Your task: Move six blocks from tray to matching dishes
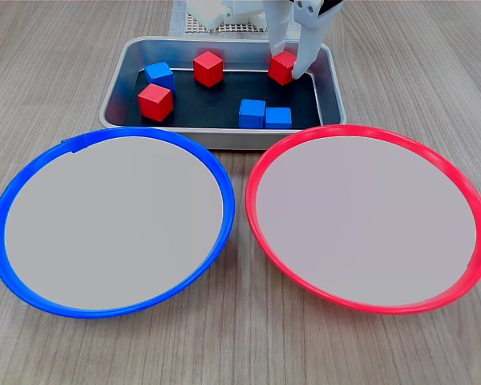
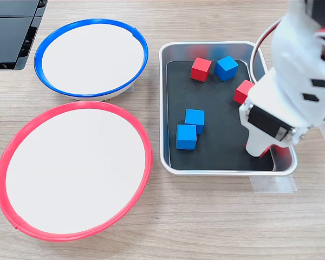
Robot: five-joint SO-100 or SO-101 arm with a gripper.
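Fingers (image 1: 305, 58) straddle red block (image 1: 281, 67) at tray's (image 1: 224, 138) right end in first exterior view, grip unconfirmed | dishes: blue (image 1: 32, 192), red (image 1: 457, 192), both bare, rims nearest tray for short carries | six blocks in tray

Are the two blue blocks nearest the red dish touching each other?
Touching: in the first exterior view the left blue block and right blue block sit side against side, no black floor between.
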